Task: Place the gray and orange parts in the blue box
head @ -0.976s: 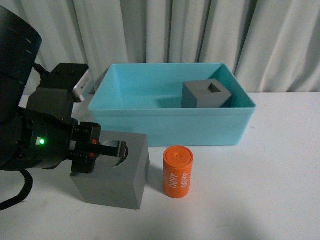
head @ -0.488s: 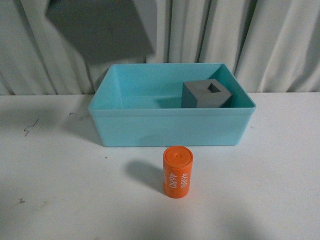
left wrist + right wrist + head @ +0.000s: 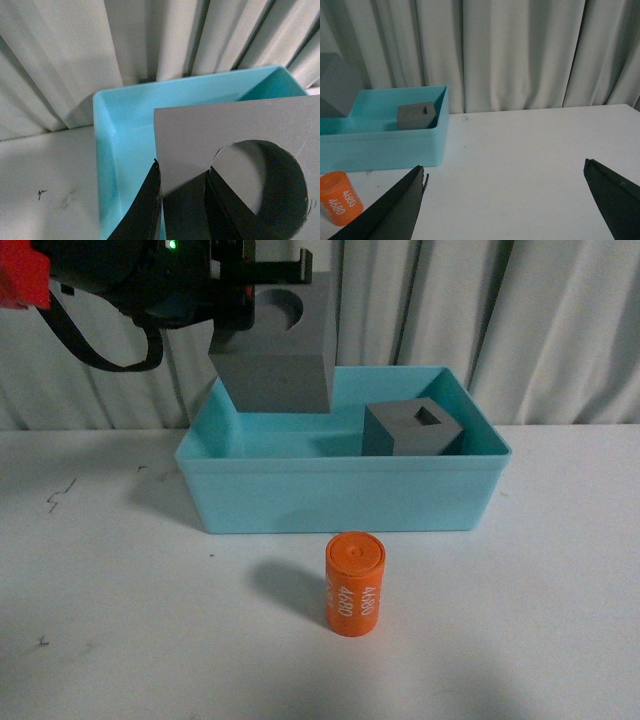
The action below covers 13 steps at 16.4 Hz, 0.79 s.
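My left gripper [image 3: 268, 268] is shut on the gray cube with the round recess [image 3: 275, 355] and holds it in the air over the left part of the blue box [image 3: 340, 502]. In the left wrist view one finger sits inside the recess and the other outside the cube's wall [image 3: 185, 135]. The gray cube with the square hole [image 3: 412, 428] stands inside the box at its right rear. The orange cylinder [image 3: 355, 583] with white digits stands upright on the table in front of the box. My right gripper [image 3: 505, 172] is open and empty over bare table, right of the box.
A white table [image 3: 560, 620] carries everything, with a few small dark marks at the left. Gray curtains [image 3: 520, 310] hang close behind the box. The box [image 3: 380, 145] and the cylinder [image 3: 339, 197] also show in the right wrist view.
My left gripper lifted the recessed cube from the table front left, up past the frame's top, and now holds it lower, over the box's left part. The cylinder and the other cube have not moved.
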Each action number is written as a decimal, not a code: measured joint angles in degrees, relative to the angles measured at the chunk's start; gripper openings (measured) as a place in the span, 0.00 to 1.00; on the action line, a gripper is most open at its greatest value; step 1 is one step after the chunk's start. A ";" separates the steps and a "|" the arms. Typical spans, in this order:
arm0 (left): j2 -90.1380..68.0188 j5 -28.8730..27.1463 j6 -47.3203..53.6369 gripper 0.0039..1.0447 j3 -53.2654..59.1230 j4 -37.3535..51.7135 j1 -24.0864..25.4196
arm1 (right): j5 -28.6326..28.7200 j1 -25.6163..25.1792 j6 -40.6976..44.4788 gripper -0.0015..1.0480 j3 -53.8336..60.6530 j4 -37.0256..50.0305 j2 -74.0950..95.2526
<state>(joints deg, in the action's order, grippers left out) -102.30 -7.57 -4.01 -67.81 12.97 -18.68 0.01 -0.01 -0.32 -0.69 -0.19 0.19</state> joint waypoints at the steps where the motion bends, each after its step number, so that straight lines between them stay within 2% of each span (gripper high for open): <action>1: -1.44 0.00 0.76 0.18 -0.13 0.07 -0.04 | 0.00 0.00 0.00 0.94 0.00 0.00 0.00; 13: -10.51 -1.05 4.50 0.18 -3.10 0.02 4.35 | 0.00 0.00 0.00 0.94 0.00 -0.02 0.00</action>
<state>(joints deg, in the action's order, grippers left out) -112.81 -8.62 0.49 -70.91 12.99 -14.33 0.01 -0.01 -0.32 -0.69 -0.21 0.19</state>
